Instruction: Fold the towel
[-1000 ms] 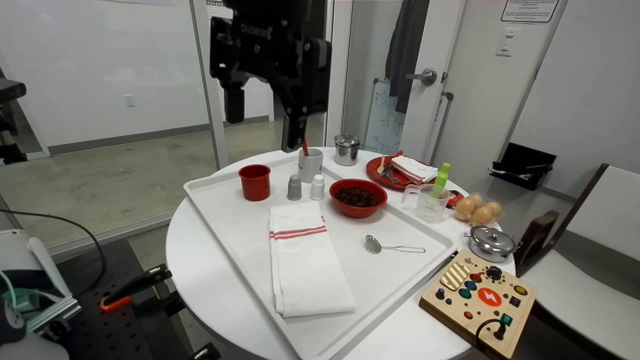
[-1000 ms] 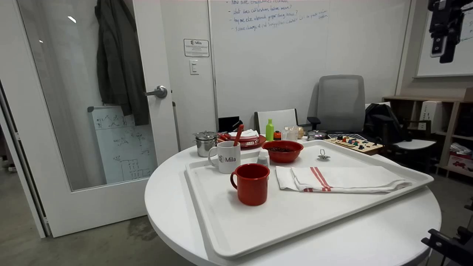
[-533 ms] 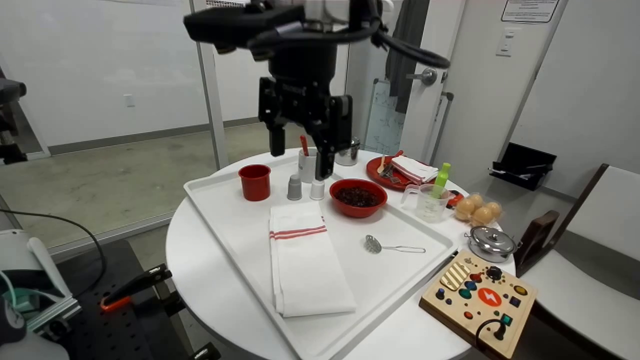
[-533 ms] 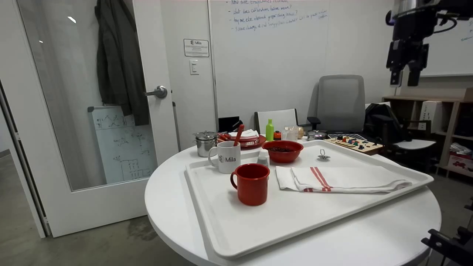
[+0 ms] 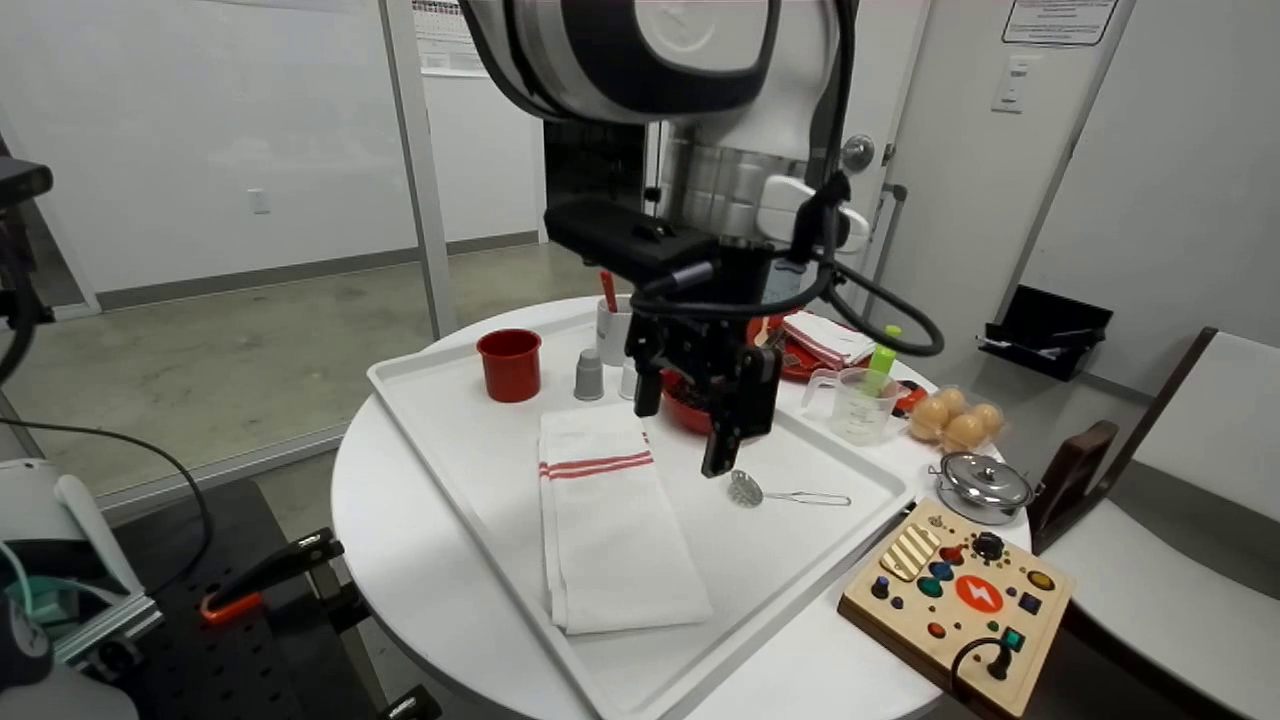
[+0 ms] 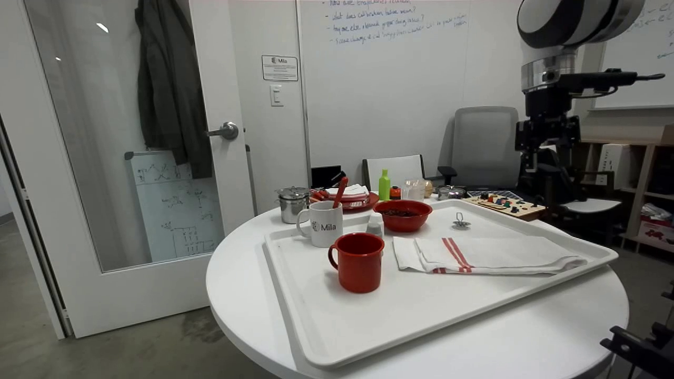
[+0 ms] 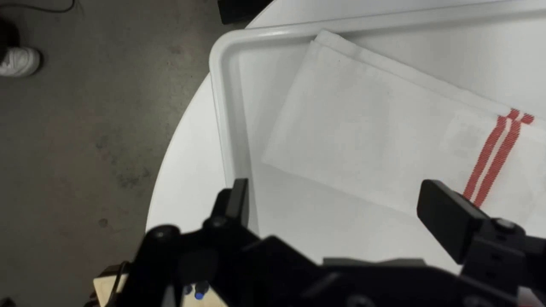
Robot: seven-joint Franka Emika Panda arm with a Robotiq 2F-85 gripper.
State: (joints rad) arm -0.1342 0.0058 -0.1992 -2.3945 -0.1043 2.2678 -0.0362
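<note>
The white towel [image 5: 625,540] with thin red stripes lies flat on the white tray, folded into a long strip with its layers a little offset along one long edge. It also shows in an exterior view [image 6: 511,251] and in the wrist view [image 7: 375,115], where its striped end runs out of the picture on the right. My gripper [image 5: 683,432] is open and empty, held above the tray beside the towel's long edge on the skimmer side. It also shows in an exterior view [image 6: 546,160]. In the wrist view, the gripper [image 7: 335,187] has widely parted fingers, not touching the towel.
A red bowl [image 6: 404,218], a red mug [image 5: 512,368], a white mug [image 6: 324,231], small shakers [image 5: 589,377] and a skimmer [image 5: 747,490] stand or lie on the tray [image 5: 690,690]. A similar striped cloth [image 5: 830,338] lies on a red plate. A control board [image 5: 960,600] sits beside the tray.
My arm has come down and moved over the tray, away from the mugs and closer to the towel. The gripper has stayed open. The towel has not moved.
</note>
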